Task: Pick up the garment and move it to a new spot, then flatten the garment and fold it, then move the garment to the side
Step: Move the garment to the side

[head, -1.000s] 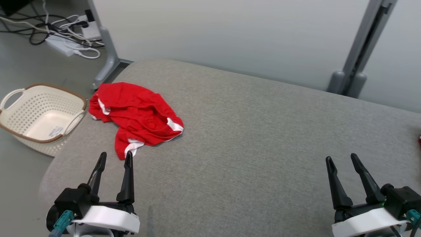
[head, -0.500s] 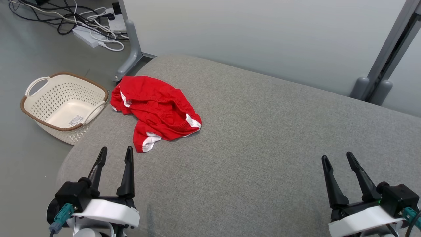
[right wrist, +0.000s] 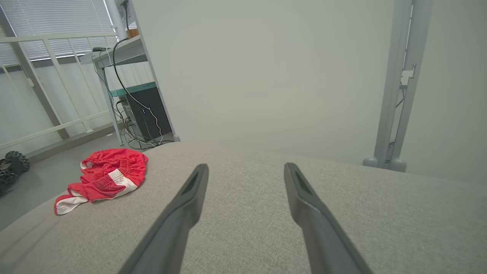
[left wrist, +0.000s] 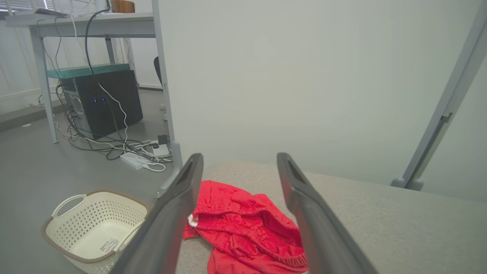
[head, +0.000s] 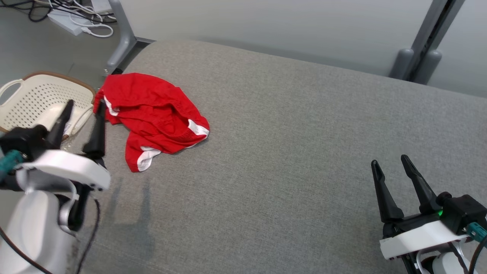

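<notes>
The garment (head: 152,114), red shorts with white trim, lies crumpled on the far left of the grey cushioned surface (head: 304,152). My left gripper (head: 85,108) hovers raised just left of it, open and holding nothing. In the left wrist view the garment (left wrist: 247,228) lies ahead between and below the open fingers (left wrist: 171,213). My right gripper (head: 390,163) stands open at the lower right, far from the cloth. From the right wrist view the garment (right wrist: 104,179) is small at the far left.
A cream perforated basket (head: 34,99) sits on the floor beside the surface's left edge, behind my left gripper. Cables and a power strip (head: 72,23) lie on the floor at the back left. Grey partition posts (head: 422,49) stand behind the surface.
My left arm has lifted and moved forward and to the left, its fingertips now beside the garment's left edge. The head camera has shifted. The right gripper stays put.
</notes>
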